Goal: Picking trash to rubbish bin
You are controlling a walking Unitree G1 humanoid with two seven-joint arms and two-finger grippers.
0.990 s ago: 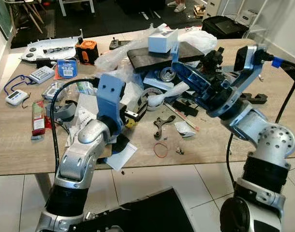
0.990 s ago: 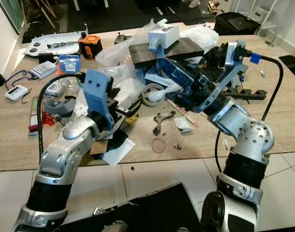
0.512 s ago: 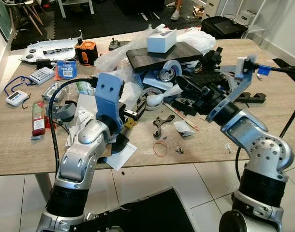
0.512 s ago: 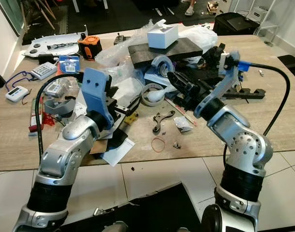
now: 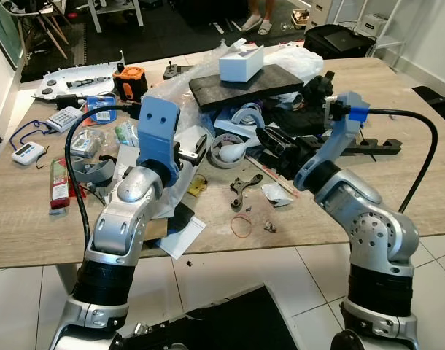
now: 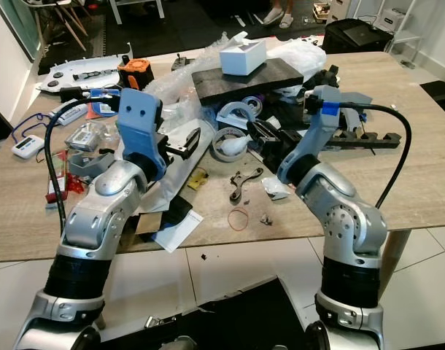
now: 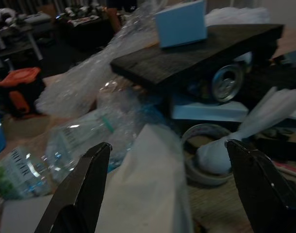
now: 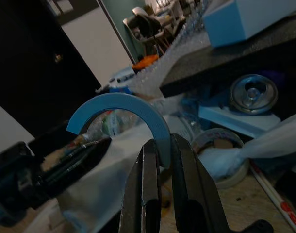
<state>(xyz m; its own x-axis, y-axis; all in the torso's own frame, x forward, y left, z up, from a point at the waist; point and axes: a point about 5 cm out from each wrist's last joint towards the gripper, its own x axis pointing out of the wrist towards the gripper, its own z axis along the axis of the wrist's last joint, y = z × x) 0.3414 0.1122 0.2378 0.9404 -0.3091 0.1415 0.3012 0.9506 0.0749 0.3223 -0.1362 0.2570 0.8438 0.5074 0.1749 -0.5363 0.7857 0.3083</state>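
My right gripper point(image 8: 160, 160) is shut on a thin blue curved strip point(image 8: 120, 106), held just above the clutter in the middle of the wooden table point(image 5: 33, 226). In the eye views that gripper point(image 6: 257, 133) sits beside a tape roll with a white bag stuffed in it point(image 5: 228, 150), and the blue strip point(image 6: 235, 112) arches up from its fingers. My left gripper point(image 7: 167, 184) is open over a white sheet point(image 7: 150, 184), near crushed clear bottles point(image 7: 82, 141). From the head, the left gripper point(image 5: 189, 149) hovers left of the tape roll.
A dark slab point(image 5: 248, 79) carrying a white box point(image 5: 241, 62) tops the pile. A crumpled paper scrap point(image 5: 276, 192), a red rubber band point(image 5: 242, 226) and a black metal part point(image 5: 241, 188) lie near the front edge. A black bag point(image 5: 215, 321) lies on the floor.
My right arm has swung down and left, bringing the blue strip low beside the tape roll. My left gripper has lifted slightly and moved farther over the table.
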